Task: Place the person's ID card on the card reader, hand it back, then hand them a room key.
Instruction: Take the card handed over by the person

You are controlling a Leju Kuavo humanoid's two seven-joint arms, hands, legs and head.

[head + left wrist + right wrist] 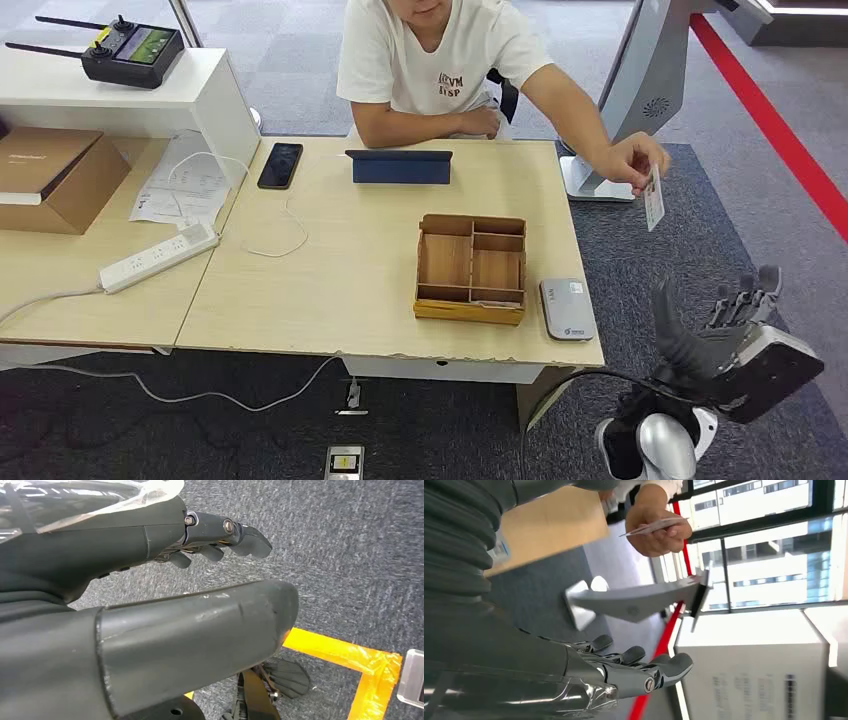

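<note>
ID card (pixel 654 199) hangs from the person's hand (pixel 632 160), off the table's (pixel 350 290) right edge. Thin, stiff, light, likely slippery: pinch its free lower edge. Right hand (pixel 735 320) below, empty, fingers spread. Left hand (pixel 150 580) hangs empty, fingers loosely extended.

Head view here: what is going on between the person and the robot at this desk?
A person seated behind the desk holds out an ID card past the desk's right end, pinched in their hand. The right robot hand is raised below the card, fingers apart and holding nothing. The card reader lies unused at the desk's near right corner, beside a wooden organiser. The left robot hand hangs over the carpet, holding nothing. The handover has not yet happened.
</note>
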